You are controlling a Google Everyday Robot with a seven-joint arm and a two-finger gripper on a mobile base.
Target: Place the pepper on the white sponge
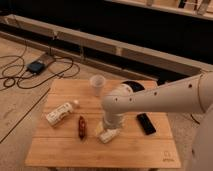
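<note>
The pepper [81,127] is a small dark red-brown chili lying on the wooden table [60,150], left of centre. The white sponge [109,135] lies just to its right, with its upper part hidden by my arm. My gripper [104,128] hangs down from the big white wrist [114,106], right above the sponge's upper part and a short way right of the pepper. Nothing shows in the gripper.
A white bottle [61,112] lies on its side at the table's left. A white cup [97,85] stands at the back centre. A black bowl [134,86] sits behind my arm. A flat black slab [146,123] lies at the right. Cables cover the floor at the left.
</note>
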